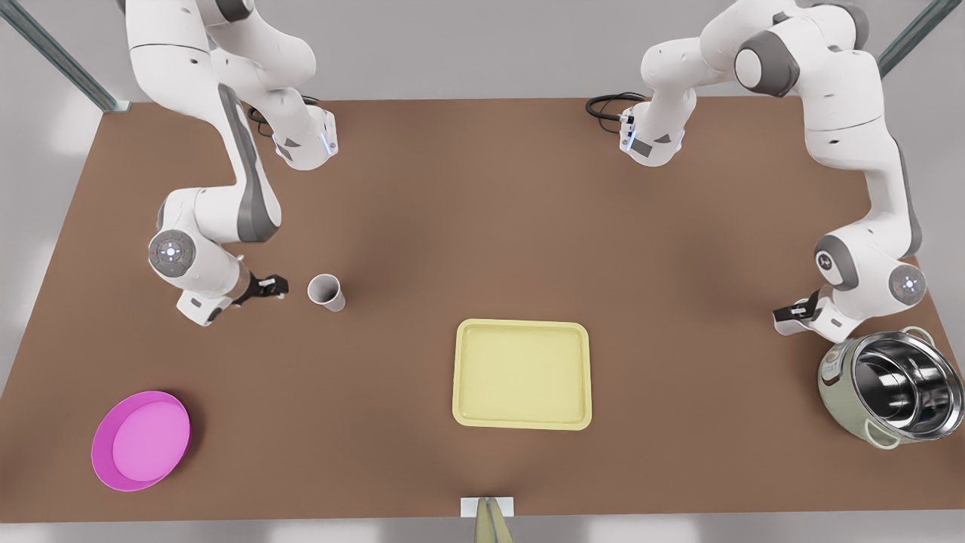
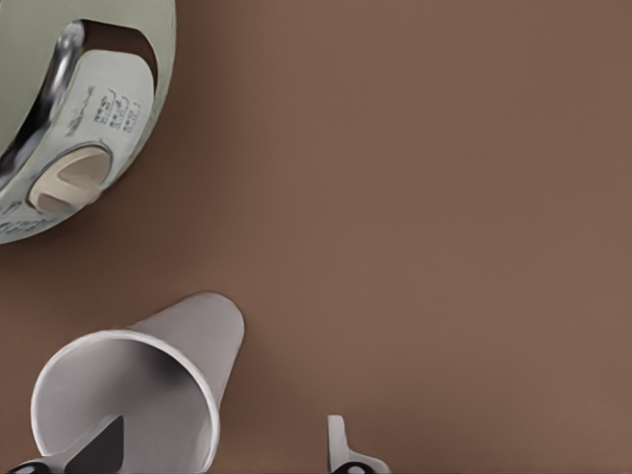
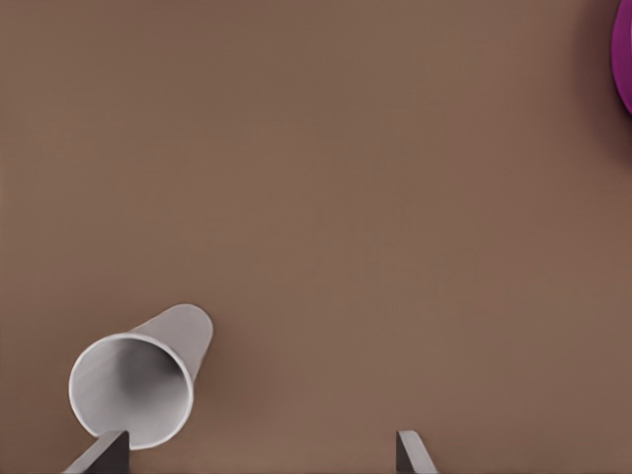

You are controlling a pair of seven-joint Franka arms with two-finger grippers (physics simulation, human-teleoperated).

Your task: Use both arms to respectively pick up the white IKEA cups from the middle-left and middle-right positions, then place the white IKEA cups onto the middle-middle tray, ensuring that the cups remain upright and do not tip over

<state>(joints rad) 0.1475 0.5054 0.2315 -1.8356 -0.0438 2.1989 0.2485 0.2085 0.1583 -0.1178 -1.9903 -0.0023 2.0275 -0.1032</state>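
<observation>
White IKEA cups [image 1: 326,292] upright on table [image 1: 482,226], one at 10 o'clock of tray [image 1: 522,422], other cup [image 2: 138,390] near steel pot [image 1: 897,388], right gripper [image 1: 271,286] wide open beside first, left gripper [image 1: 795,309] open at second, both empty

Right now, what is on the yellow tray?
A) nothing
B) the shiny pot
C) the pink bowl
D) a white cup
A: the yellow tray is bare, with a white cup, the pink bowl and the shiny pot all standing on the table around it.

Brown table [image 1: 482,226] bears tray [image 1: 522,374], cup [image 1: 326,292], bowl [image 1: 141,440] (pink), pot [image 1: 893,388].
</observation>
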